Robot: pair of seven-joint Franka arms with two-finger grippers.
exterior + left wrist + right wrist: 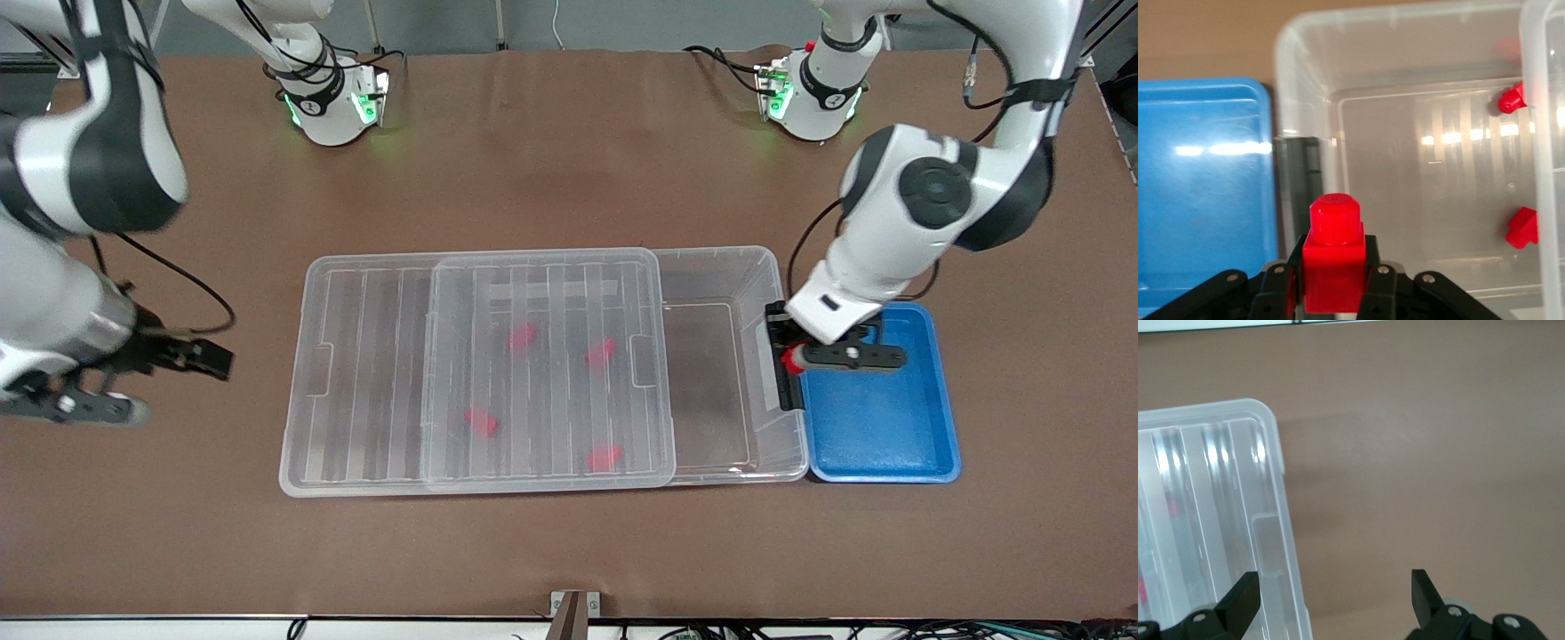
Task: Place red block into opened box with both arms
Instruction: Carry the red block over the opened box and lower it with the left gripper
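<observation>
The left pincer (pixel 1331 293) is gripping the red block (pixel 1333 263) by its squarish body, stub pointing away from the wrist, so the block is hanging free to be let go cleanly; it is riding over the seam where the blue tray (pixel 898 436) is sitting against the box (pixel 711 267), right above the black latch (pixel 781 373), which suggests the block is being carried from the tray toward the uncovered end of the box (the only part the lid is not blocking). The ribbed lid (pixel 498 373) is lying slid toward the right arm's end, overhanging the box there, leaving a bare patch of box floor for the drop; four more red blocks (pixel 523 336) are showing through the lid, already inside. The right pincer (pixel 1335 600) is hanging with its fingers spread and nothing between them, over the surface (pixel 1438 453) just beside the lid's edge, moving fast away from the lid and the box.
</observation>
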